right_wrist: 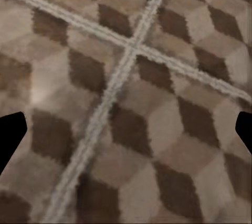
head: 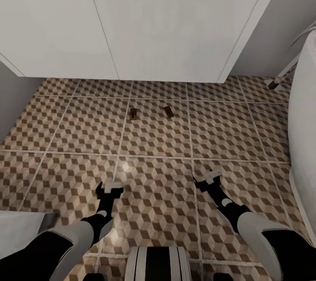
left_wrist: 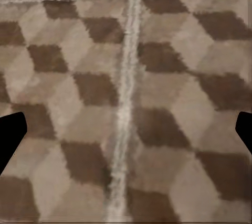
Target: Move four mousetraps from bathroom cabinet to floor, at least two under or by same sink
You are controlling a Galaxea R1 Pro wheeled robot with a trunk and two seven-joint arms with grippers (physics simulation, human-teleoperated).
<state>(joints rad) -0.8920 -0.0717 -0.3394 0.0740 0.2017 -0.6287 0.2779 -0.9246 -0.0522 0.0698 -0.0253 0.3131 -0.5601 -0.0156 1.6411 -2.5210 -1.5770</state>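
Two mousetraps (head: 133, 114) (head: 169, 112) lie on the bathroom floor (head: 228, 131) by the white vanity (head: 131, 30). Both grippers (head: 110, 186) (head: 209, 178) hang empty, jaws apart. Probably two remain to fetch from the cabinet.

Two mousetraps (head: 133, 114) (head: 169, 112) on the bathroom floor (head: 219, 131): too small to resolve metal parts. White vanity (head: 131, 30) cut off at top edge. Left hand (left_wrist: 126, 129) and right hand (right_wrist: 126, 129): only dark fingertip corners at frame edges. Floor pattern blurred in both wrist views.
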